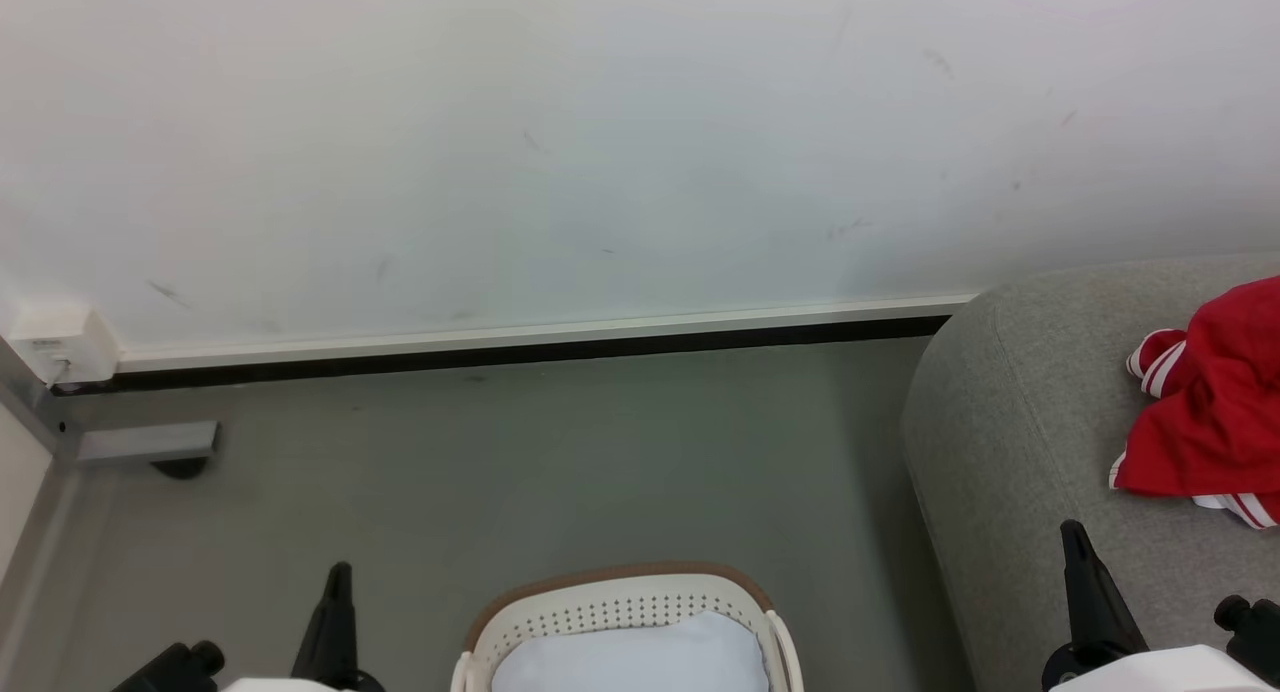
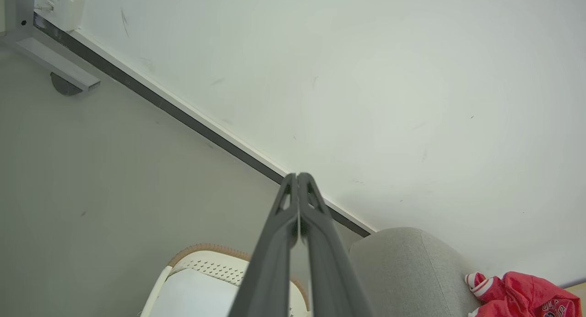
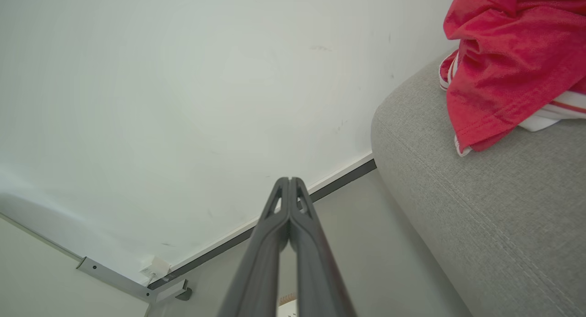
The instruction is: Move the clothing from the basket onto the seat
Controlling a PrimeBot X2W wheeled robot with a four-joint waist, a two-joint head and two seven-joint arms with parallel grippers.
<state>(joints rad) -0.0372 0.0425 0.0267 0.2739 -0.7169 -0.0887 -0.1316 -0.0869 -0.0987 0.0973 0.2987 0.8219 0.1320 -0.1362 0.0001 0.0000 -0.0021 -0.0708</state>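
Red striped-trim fabric clothing (image 1: 1215, 402) lies crumpled on the light-grey upholstered sofa (image 1: 1000, 422), near its rounded end. The cream perforated plastic basket (image 1: 620, 600) stands near that end. The left gripper (image 2: 297, 176) and right gripper (image 3: 290, 179) are pressed together, empty.

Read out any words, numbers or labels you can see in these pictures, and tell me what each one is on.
No text can be quoted as it reads.
Red fabric garment with white striped trim: black-and-white lettering at the bottom right corner of the left wrist view, cut off by the frame edge and too blurred to read.
Small white plastic box on the wall: a faint grey printed label, too small to read.
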